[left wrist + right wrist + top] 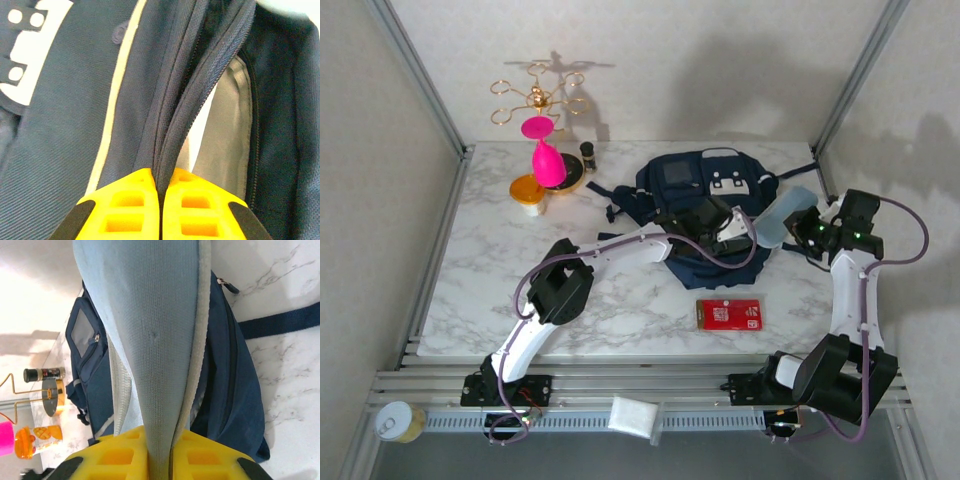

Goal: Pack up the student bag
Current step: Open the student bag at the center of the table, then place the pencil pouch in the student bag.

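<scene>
Your student bag lies flat towards the back of the marble surface, a little right of centre, with its grey square panel facing up and dark straps trailing off both sides.

In the left wrist view, your left tool is pressed together on the bag's zipper edge. The yellow fingers pinch the navy fabric between them, and pale lining shows in the gap just right of the zipper.

Your right tool is clamped on a light-blue fabric piece. It holds the piece at the bag's right side, partly over the bag's opening. From above, the piece touches or overlaps the bag's right edge; you cannot tell which.

A red packet lies flat on the surface, nearer to you than the bag and apart from it. Well to the left of the bag, near the back, stand a pink goblet, an orange-lidded jar and a small dark bottle. A gold rack rises behind them. A white pouch rests on the rail between the two arm bases.
</scene>
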Robot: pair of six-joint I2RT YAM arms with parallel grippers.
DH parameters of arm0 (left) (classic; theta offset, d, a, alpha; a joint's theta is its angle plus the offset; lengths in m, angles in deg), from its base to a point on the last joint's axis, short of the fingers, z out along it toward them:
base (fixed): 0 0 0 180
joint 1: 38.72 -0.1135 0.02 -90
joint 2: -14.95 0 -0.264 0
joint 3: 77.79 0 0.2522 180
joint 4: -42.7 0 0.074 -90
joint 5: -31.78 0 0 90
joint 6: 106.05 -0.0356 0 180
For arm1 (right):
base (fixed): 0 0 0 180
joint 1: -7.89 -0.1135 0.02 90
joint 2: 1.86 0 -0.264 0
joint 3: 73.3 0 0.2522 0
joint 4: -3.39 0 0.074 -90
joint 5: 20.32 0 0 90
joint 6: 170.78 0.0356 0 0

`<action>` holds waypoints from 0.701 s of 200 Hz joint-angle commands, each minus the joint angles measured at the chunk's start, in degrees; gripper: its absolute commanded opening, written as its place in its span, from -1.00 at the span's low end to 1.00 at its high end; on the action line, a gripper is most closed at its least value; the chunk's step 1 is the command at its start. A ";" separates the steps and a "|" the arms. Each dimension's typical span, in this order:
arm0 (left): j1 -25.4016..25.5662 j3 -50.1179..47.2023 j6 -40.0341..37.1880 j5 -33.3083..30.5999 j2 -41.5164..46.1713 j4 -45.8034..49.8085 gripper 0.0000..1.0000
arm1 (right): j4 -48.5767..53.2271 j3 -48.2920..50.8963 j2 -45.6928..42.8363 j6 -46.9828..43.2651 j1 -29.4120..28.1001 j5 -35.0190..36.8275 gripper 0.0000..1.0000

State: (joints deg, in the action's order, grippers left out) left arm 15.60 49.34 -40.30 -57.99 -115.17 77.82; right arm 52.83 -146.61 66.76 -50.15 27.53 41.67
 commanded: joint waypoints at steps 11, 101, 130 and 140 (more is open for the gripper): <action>-2.43 8.07 9.73 -6.17 3.21 -0.69 -1.00 | 5.09 -3.05 -4.09 -1.10 0.50 4.60 -0.69; -2.35 22.69 32.03 -6.14 4.08 6.99 -1.00 | -11.19 8.57 -2.24 11.42 -13.54 0.20 -0.71; -1.72 22.26 37.78 -10.27 5.79 10.48 -1.00 | -22.98 7.65 5.49 17.17 -19.34 0.63 -0.70; -1.68 21.09 40.44 -9.90 6.76 10.11 -1.00 | -27.86 8.03 8.56 20.11 -19.99 0.78 -0.70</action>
State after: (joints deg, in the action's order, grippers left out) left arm 13.18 70.38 -9.42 -65.31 -114.91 89.12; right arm 40.48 -138.11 70.43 -38.28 8.93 42.96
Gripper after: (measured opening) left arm 0.061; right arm 0.151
